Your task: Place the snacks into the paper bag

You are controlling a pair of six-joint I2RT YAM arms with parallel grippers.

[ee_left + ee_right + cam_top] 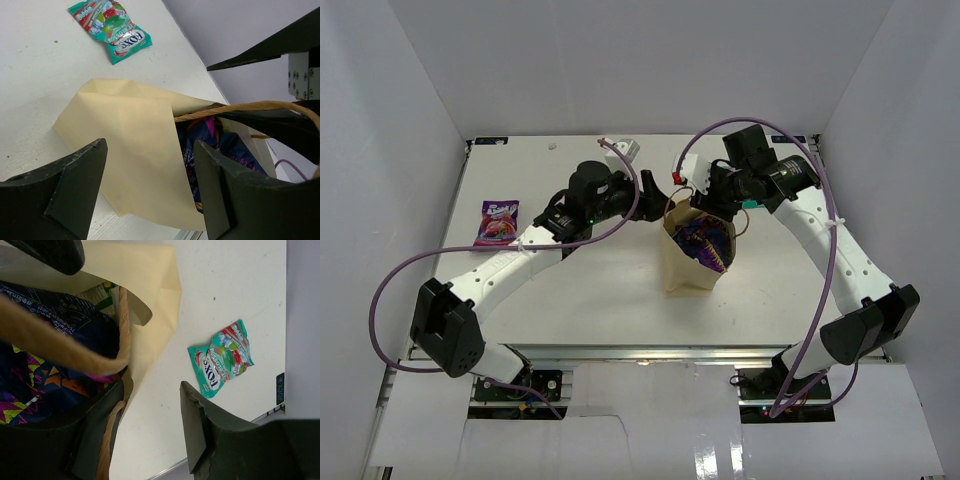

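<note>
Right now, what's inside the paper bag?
A dark blue-purple snack bag fills the mouth of the paper bag, with a sliver of a green packet beside it. Anything lower down is covered by that snack bag and the paper walls.

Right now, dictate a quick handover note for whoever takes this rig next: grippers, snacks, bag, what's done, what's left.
Left gripper: jaws open, empty, beside the paper bag.
Right gripper: jaws open, empty, at the bag's mouth.
Done: the dark blue-purple snack bag is inside the paper bag.
To do: the teal Fox's packet and the magenta packet lie out on the table; both need bagging.
</note>
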